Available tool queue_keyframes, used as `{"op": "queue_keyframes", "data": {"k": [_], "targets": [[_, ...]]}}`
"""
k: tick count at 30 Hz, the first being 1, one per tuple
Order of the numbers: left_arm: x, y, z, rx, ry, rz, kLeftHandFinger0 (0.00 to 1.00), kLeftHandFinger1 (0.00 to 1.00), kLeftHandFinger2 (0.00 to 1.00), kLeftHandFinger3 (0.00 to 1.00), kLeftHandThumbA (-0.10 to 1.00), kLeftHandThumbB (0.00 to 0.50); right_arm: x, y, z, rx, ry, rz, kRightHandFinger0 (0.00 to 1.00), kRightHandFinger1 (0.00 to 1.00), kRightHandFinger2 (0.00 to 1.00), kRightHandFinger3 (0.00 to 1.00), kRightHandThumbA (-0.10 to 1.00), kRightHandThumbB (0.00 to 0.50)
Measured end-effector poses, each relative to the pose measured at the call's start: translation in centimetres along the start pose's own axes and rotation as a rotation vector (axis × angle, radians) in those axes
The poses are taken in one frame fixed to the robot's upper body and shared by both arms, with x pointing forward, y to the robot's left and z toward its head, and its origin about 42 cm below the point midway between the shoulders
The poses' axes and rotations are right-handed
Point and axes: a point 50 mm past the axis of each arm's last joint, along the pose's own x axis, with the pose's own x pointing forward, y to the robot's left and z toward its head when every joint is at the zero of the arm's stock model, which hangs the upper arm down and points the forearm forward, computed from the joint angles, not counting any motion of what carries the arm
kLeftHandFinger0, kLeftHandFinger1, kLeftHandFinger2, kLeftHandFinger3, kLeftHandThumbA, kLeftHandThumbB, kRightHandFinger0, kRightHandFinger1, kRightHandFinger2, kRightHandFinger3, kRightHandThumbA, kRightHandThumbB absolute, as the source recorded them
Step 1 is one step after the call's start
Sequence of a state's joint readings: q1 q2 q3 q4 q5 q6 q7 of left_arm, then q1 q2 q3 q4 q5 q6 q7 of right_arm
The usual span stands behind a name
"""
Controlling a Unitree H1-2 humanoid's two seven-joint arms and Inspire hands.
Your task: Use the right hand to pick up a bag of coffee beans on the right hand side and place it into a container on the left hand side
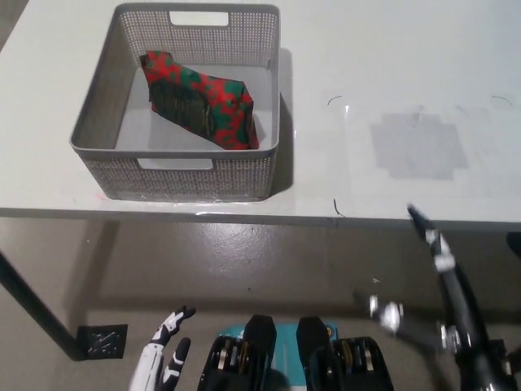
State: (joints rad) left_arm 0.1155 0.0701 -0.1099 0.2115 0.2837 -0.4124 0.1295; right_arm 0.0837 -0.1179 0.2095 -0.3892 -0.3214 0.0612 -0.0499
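The red and green coffee bean bag (202, 99) lies tilted inside the grey mesh basket (96, 114) at the table's left, leaning toward the basket's right wall. My black right hand (435, 285) hangs low at the bottom right, below the table's front edge, fingers spread apart and holding nothing. My white left hand (163, 354) rests at the bottom left, fingers apart and empty.
The white table (391, 73) carries a grey square patch (417, 147) on its right side. A dark table leg (32, 305) runs along the lower left, with a small black marker (102, 338) on the floor beside it.
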Motion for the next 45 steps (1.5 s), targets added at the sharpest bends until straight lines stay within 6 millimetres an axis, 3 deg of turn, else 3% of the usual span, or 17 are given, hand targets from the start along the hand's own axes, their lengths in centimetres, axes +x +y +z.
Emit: {"op": "queue_keyframes", "data": {"k": [2,3,7,9,13,16,19,25,29,35,38,45], "targets": [[0.4,0.4,0.1,0.006,-0.009,0.005,1.00,1.00,1.00,1.00,1.00,0.384,-2.4,0.9,-0.1,0.044,0.020,0.015,1.00,1.00,1.00,1.00,1.00,0.242],[0.5,0.5,0.2,0.007,-0.012,0.006,1.00,1.00,1.00,1.00,1.00,0.384,-3.1,1.3,-0.3,0.060,0.030,0.017,1.00,1.00,1.00,1.00,1.00,0.223],[1.3,1.2,0.9,0.013,-0.039,0.029,1.00,1.00,1.00,1.00,1.00,0.379,-4.8,3.2,-0.8,0.138,0.051,0.029,1.00,1.00,1.00,1.00,1.00,0.228],[1.6,1.6,1.3,0.014,-0.050,0.044,1.00,1.00,1.00,1.00,1.00,0.350,-4.9,4.0,-1.2,0.167,0.054,0.031,1.00,1.00,1.00,1.00,1.00,0.184],[2.2,2.4,1.9,0.019,-0.063,0.070,1.00,1.00,1.00,1.00,1.00,0.329,-4.7,5.8,-2.4,0.215,0.073,0.035,1.00,1.00,1.00,1.00,1.00,0.200],[2.5,2.7,2.2,0.022,-0.065,0.082,1.00,1.00,1.00,1.00,1.00,0.294,-4.3,7.2,-3.5,0.241,0.087,0.041,1.00,1.00,1.00,1.00,1.00,0.247],[2.9,3.1,2.8,0.026,-0.071,0.094,1.00,1.00,1.00,1.00,1.00,0.261,-3.5,8.1,-4.2,0.261,0.082,0.024,1.00,1.00,1.00,1.00,1.00,0.225],[3.5,3.5,3.5,0.031,-0.075,0.101,1.00,1.00,1.00,1.00,1.00,0.236,-2.4,8.2,-4.7,0.260,0.053,-0.005,1.00,1.00,1.00,1.00,1.00,0.195],[4.4,3.6,3.9,0.035,-0.081,0.095,1.00,1.00,1.00,1.00,1.00,0.262,-1.3,7.8,-5.3,0.249,0.044,-0.020,1.00,1.00,1.00,1.00,1.00,0.156],[6.5,3.8,5.4,0.030,-0.129,0.093,1.00,1.00,1.00,1.00,1.00,0.179,0.6,7.1,-5.3,0.239,0.010,-0.045,1.00,1.00,1.00,1.00,1.00,0.086],[6.6,3.9,5.9,0.031,-0.131,0.095,1.00,1.00,1.00,1.00,1.00,0.153,0.7,7.0,-5.5,0.238,0.015,-0.047,1.00,1.00,1.00,1.00,1.00,0.087],[6.8,4.3,7.5,0.042,-0.144,0.105,1.00,1.00,1.00,1.00,1.00,0.148,1.1,6.9,-5.2,0.235,0.001,-0.047,1.00,1.00,1.00,1.00,0.92,0.025]]}}
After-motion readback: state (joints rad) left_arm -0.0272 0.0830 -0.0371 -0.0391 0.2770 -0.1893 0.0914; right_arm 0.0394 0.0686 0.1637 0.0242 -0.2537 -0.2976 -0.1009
